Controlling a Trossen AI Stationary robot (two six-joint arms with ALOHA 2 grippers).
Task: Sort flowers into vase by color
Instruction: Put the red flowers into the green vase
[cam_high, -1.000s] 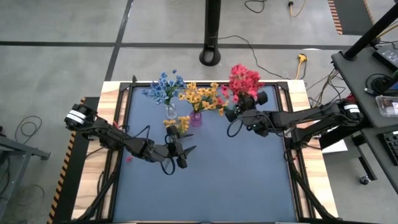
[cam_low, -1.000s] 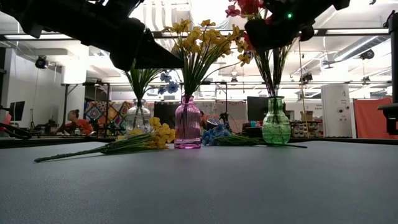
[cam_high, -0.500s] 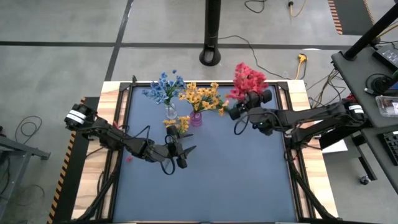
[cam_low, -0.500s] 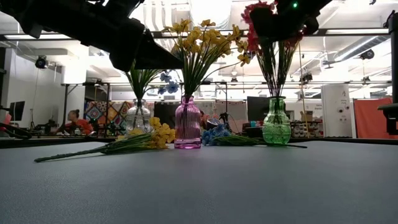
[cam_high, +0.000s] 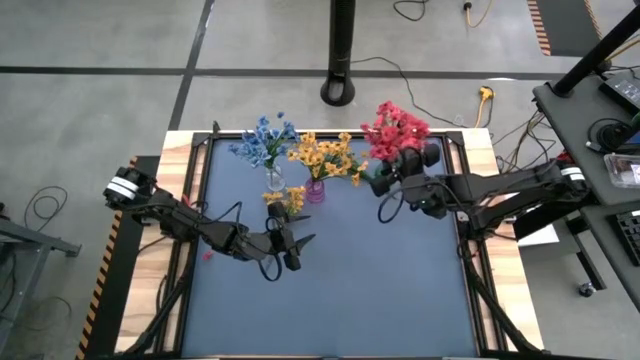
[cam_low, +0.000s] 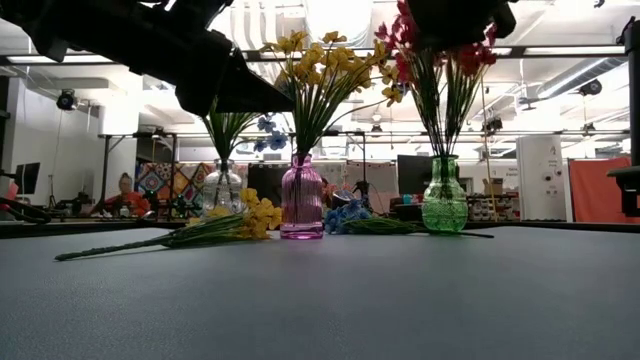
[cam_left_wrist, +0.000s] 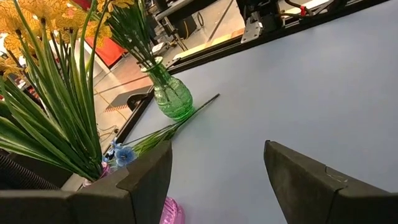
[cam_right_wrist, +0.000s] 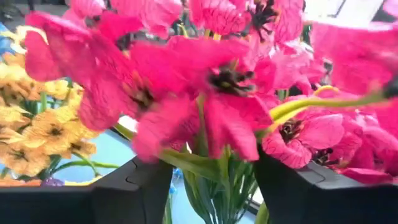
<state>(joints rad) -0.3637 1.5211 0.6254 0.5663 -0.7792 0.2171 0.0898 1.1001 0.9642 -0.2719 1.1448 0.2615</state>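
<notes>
Red flowers (cam_high: 396, 130) stand by their stems in a green vase (cam_low: 444, 200) at the far right. Yellow flowers (cam_high: 325, 155) fill a pink vase (cam_low: 302, 198), and blue flowers (cam_high: 262, 140) a clear vase (cam_low: 222, 190). One yellow sprig (cam_low: 200, 232) and one blue sprig (cam_low: 350, 215) lie flat on the mat. My right gripper (cam_right_wrist: 214, 193) is open and level among the red blossoms, a finger on either side of their stems (cam_right_wrist: 211, 168). My left gripper (cam_left_wrist: 217, 180) hovers open over the mat's middle (cam_high: 295, 250), just near of the lying yellow sprig.
The dark mat (cam_high: 380, 290) has free room across its near half. A wooden rim (cam_high: 485, 170) frames the table. A black stand pole (cam_high: 340, 50) rises beyond the far edge. A person (cam_low: 122, 195) sits in the room behind.
My right gripper has risen above the green vase and drawn a little toward the table's right edge. The red blossoms it covered now show spread around it, with their stems standing in the vase.
</notes>
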